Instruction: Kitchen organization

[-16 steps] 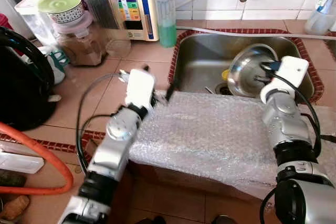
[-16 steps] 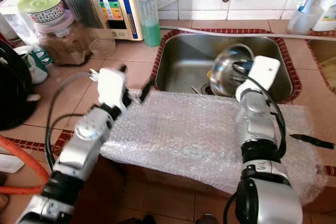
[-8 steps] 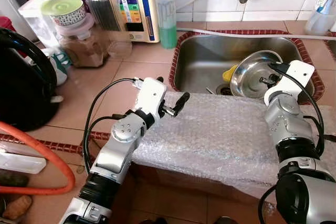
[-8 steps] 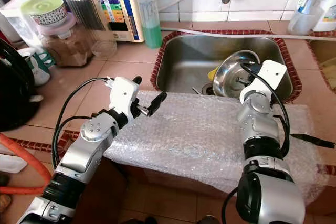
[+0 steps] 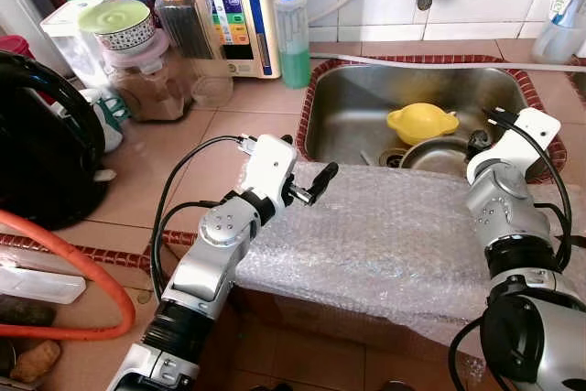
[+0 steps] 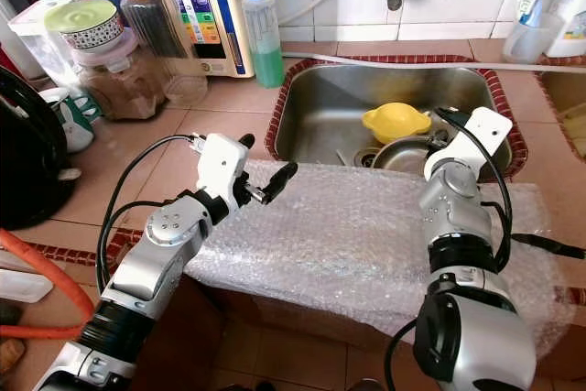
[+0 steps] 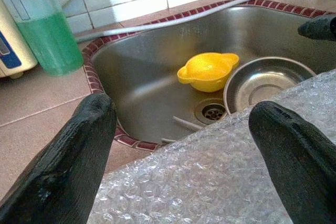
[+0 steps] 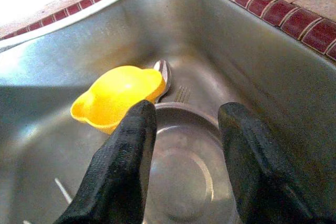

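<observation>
The right gripper [image 8: 186,150] hangs over the near right part of the stainless steel sink [image 5: 357,98], its two matte black fingers [image 8: 118,177] parted with a clear gap, gripping nothing. Directly below them a round, shiny steel bowl [image 8: 181,177] lies flat on the sink floor. Touching the bowl's far rim is a smooth yellow plastic bowl [image 5: 421,122] with small lugs on its sides, and a metal spoon [image 8: 164,72] pokes out from behind it. The right arm rises from the counter's front edge, with its silver forearm nearly upright and its white wrist tipped into the basin. The left gripper [image 5: 307,180] is held above the near left corner of the sink, fingers [image 7: 68,166] spread wide and empty, just over a sheet of clear bubble wrap [image 5: 385,244] that covers the counter's front edge between the two arms. The left arm is bent at the elbow and reaches diagonally forward over the terracotta-tiled counter [image 5: 183,162]. A bottle of green liquid [image 5: 292,20] stands by the sink's far left corner.
</observation>
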